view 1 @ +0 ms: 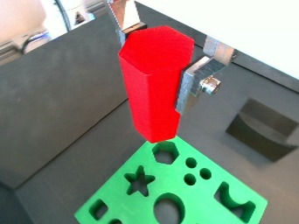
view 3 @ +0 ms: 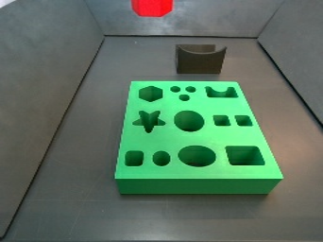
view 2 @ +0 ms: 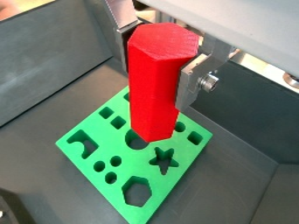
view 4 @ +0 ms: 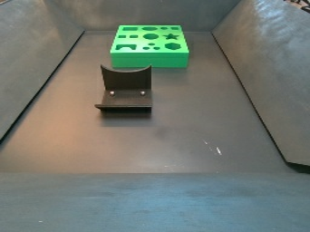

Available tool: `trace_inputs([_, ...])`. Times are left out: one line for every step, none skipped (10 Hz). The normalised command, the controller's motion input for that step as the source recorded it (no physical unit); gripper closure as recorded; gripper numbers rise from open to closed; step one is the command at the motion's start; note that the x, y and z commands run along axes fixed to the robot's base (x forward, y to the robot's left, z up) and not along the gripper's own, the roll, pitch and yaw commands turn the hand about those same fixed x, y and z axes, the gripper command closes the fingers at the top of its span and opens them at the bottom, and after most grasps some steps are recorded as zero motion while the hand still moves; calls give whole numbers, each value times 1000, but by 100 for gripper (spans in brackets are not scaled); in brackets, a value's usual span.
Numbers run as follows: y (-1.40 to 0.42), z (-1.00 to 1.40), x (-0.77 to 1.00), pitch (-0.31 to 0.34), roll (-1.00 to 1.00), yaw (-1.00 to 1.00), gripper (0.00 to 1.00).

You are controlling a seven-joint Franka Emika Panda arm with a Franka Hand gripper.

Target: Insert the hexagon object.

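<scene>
The hexagon object (view 1: 149, 83) is a matte red hexagonal peg. My gripper (view 1: 158, 61) is shut on it, with silver fingers (view 1: 194, 77) on two opposite sides, as both wrist views show (view 2: 156, 74). The peg hangs upright, high above the green board (view 1: 117, 197) with shaped holes. Its lower end is near the board's hexagonal hole (view 1: 165, 153) in a wrist view. In a side view only the peg's lower end (view 3: 153, 6) shows at the top edge, far above the board (view 3: 190, 184) and its hexagonal hole (view 3: 151, 93). The gripper itself is out of both side views.
The dark fixture (view 3: 198, 59) stands on the floor just behind the board and also shows in a side view (view 4: 125, 91) and a wrist view (view 1: 263, 129). Sloped dark grey walls (view 4: 260, 72) enclose the floor on all sides.
</scene>
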Motion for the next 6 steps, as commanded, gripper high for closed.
trace_inputs([0,0,0,11,0,-609,100])
trace_inputs([0,0,-20,-27,0,0,100])
trace_inputs([-11,0,-77,0,0,-29,100])
trace_inputs([134,-326,0,0,-66,-723,100])
trace_inputs([0,-380,0,0,0,-1000,100])
trace_inputs([0,-363,0,0,0,-1000,100])
